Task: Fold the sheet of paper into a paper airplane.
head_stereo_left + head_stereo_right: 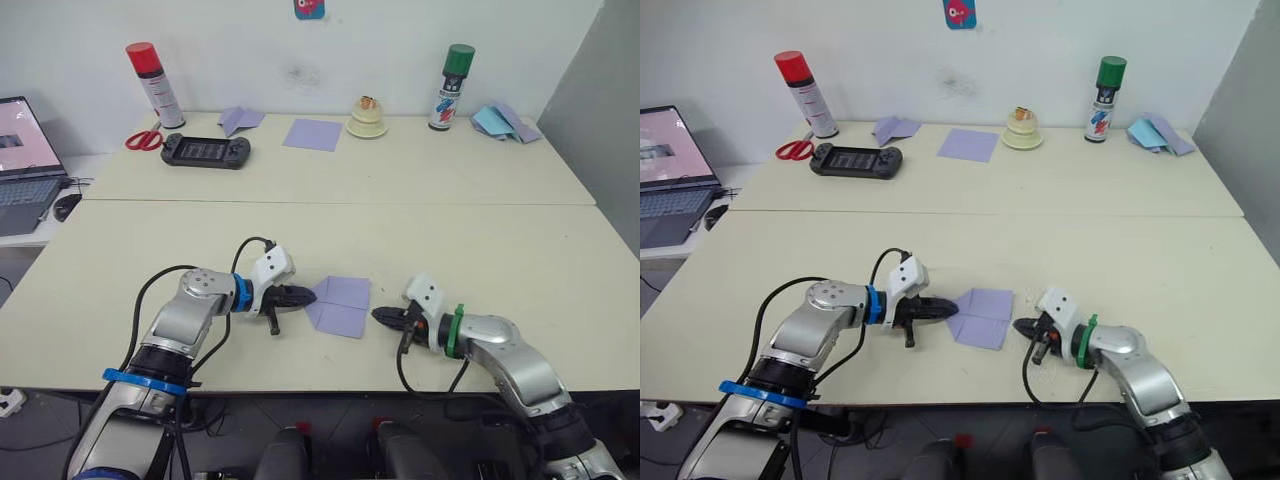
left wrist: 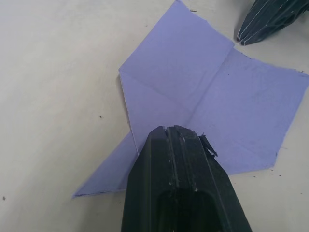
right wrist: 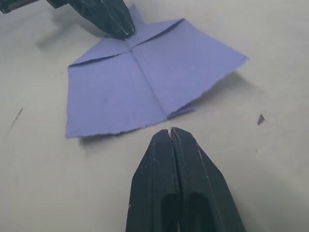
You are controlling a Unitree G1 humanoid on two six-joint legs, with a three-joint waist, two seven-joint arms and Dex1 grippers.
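The table [image 1: 500, 250] carried the work near its front edge, in the lower centre of the left eye view. There lay the sheet of paper [image 1: 342, 305], flat on the surface between the two grippers.

Progress, as judged: early stage. The two corners at the sheet's left end were folded in to a centre crease, forming a point. The remainder lay as a flat rectangle with a visible centre line. Not yet done, by appearance: folding along the centre line, turning down the wings, and raising the ridge. No finished dart was present.

Orientation: the long axis ran roughly left to right across the frame, tilted slightly down toward the right. The point faced the left of the frame, toward the left gripper [image 1: 307, 294].

The left gripper had its fingers closed together, tip resting on the pointed end, pressing rather than holding it. The right gripper [image 1: 380, 315] was likewise closed, holding nothing, just beside the sheet's square right end and apart from it.
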